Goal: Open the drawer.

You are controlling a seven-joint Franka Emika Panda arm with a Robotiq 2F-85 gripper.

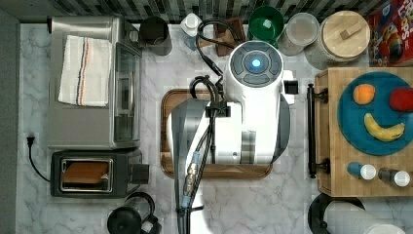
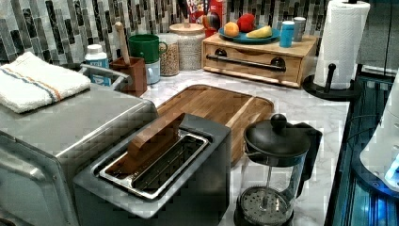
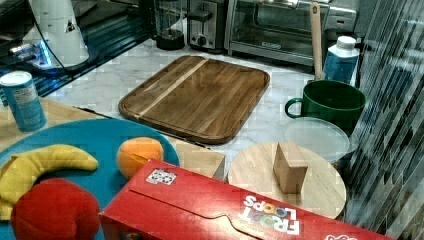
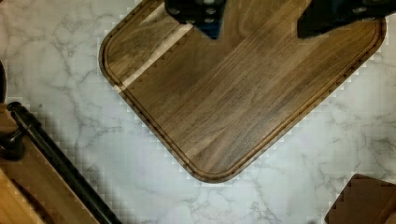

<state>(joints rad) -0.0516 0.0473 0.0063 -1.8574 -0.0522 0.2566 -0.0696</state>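
The drawer (image 2: 251, 67) is the light-wood front of a small cabinet, with a long black bar handle (image 2: 246, 61) across it, and it sits flush with the cabinet. In the top view the handle (image 1: 311, 129) runs along the cabinet's left side. The wrist view catches the handle (image 4: 58, 161) and a strip of the drawer front (image 4: 28, 189) in one corner. My gripper (image 4: 261, 18) hangs open over the dark wooden tray (image 4: 233, 98), its two dark fingertips (image 4: 201, 11) wide apart with nothing between them. It is some way from the handle.
My white arm (image 1: 243, 117) covers the tray in the top view. A blue plate of fruit (image 1: 375, 114) and shakers sit on the cabinet top. A paper towel roll (image 2: 341, 44) stands beside the cabinet. A toaster (image 2: 160, 169), toaster oven (image 1: 92, 83) and French press (image 2: 273, 169) line the far side.
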